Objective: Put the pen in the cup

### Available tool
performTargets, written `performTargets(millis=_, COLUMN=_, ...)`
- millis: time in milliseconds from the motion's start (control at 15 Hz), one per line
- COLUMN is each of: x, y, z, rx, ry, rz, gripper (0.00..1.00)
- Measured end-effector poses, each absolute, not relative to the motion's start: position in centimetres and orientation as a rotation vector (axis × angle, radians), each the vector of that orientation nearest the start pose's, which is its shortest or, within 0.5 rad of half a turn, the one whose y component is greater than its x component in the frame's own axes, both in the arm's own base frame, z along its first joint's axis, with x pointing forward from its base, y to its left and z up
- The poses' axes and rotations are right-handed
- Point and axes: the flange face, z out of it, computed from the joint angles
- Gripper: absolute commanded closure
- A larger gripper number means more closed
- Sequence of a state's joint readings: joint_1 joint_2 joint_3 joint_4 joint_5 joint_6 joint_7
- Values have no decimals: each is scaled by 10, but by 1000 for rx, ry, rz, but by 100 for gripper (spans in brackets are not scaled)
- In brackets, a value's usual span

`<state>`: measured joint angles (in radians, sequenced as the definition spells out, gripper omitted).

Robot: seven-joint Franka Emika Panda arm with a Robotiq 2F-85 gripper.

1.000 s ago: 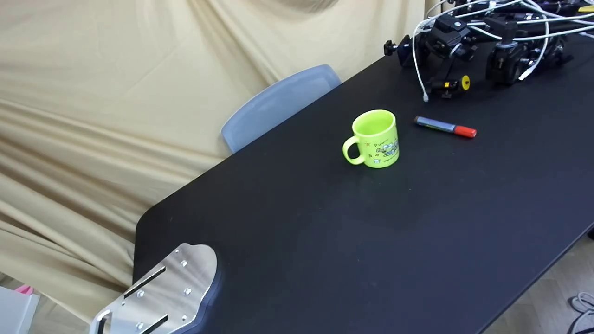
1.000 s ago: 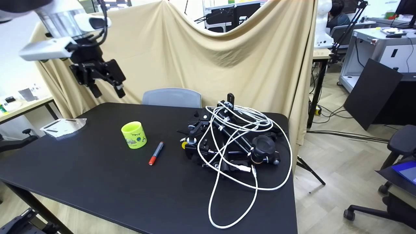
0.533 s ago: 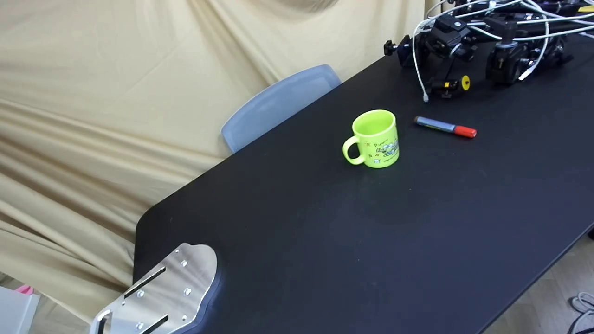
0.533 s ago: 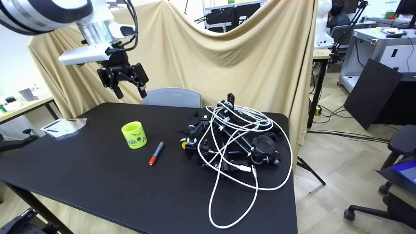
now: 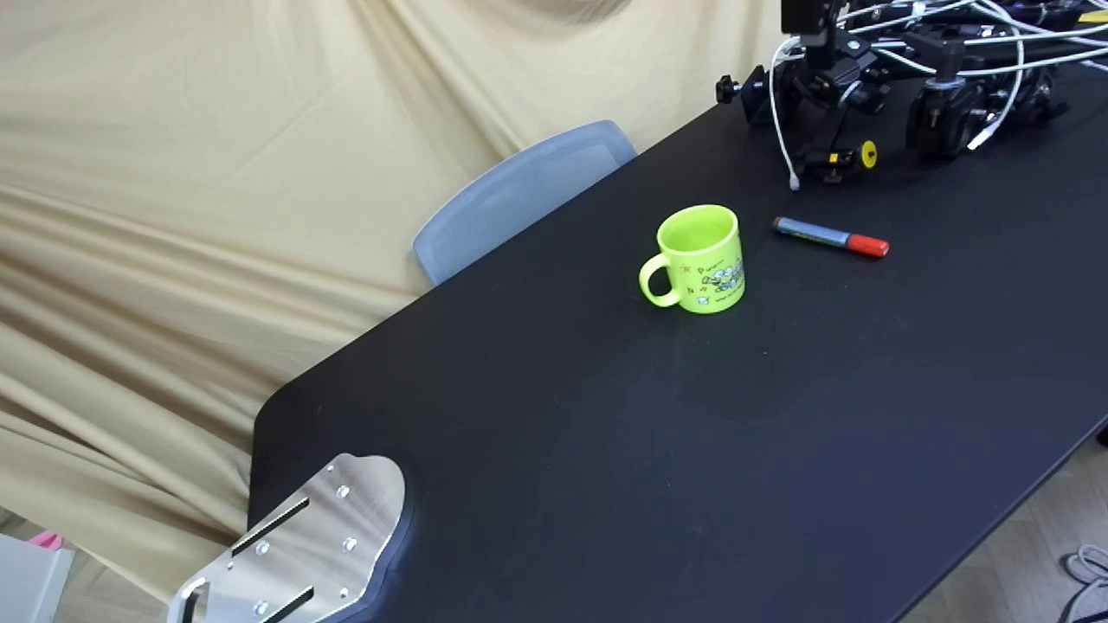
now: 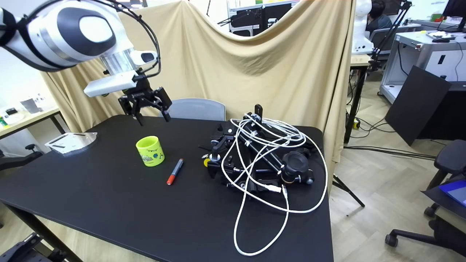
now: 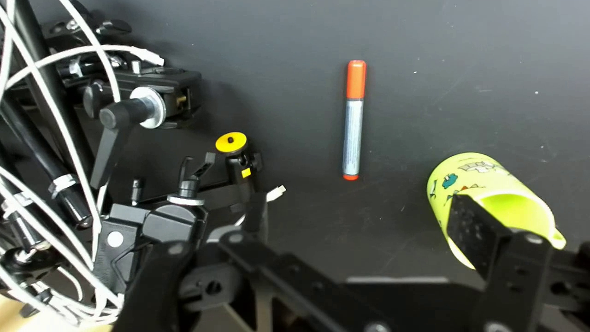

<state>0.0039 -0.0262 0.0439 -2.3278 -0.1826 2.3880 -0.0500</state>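
The pen [image 5: 829, 236], with a blue body and a red cap, lies flat on the dark table beside the cup in both exterior views [image 6: 175, 171]. In the wrist view the pen [image 7: 353, 121] lies ahead of my fingertips. The lime-green cup [image 5: 711, 275] stands upright, handle on the side away from the pen. It also shows in an exterior view [image 6: 150, 152] and in the wrist view [image 7: 461, 177], partly hidden by a finger. My gripper [image 6: 153, 118] is open and empty, above the table. In the wrist view its fingers [image 7: 362, 216] are wide apart.
A heap of black clamps and tripod parts with white cables [image 6: 265, 156] lies on the table [image 6: 120, 203] on the pen's other side from the cup. A metal plate [image 6: 72, 142] lies at the table's far end. A grey chair back [image 6: 196, 109] stands behind.
My gripper has moved right across the exterior view towards the cup and pen, and lately lower. Its lower part now shows at the top of an exterior view. Pen and cup have not moved.
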Motion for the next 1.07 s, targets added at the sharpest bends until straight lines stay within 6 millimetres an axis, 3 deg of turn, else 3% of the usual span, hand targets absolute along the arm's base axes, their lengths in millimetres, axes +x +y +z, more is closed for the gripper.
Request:
performTargets(millis=400, x=540, y=44, z=289, rx=-3236, ry=-437, rz=-101, gripper=0)
performTargets(millis=1067, x=558, y=48, z=222, rx=-3141, ry=-313, rz=-34, gripper=0)
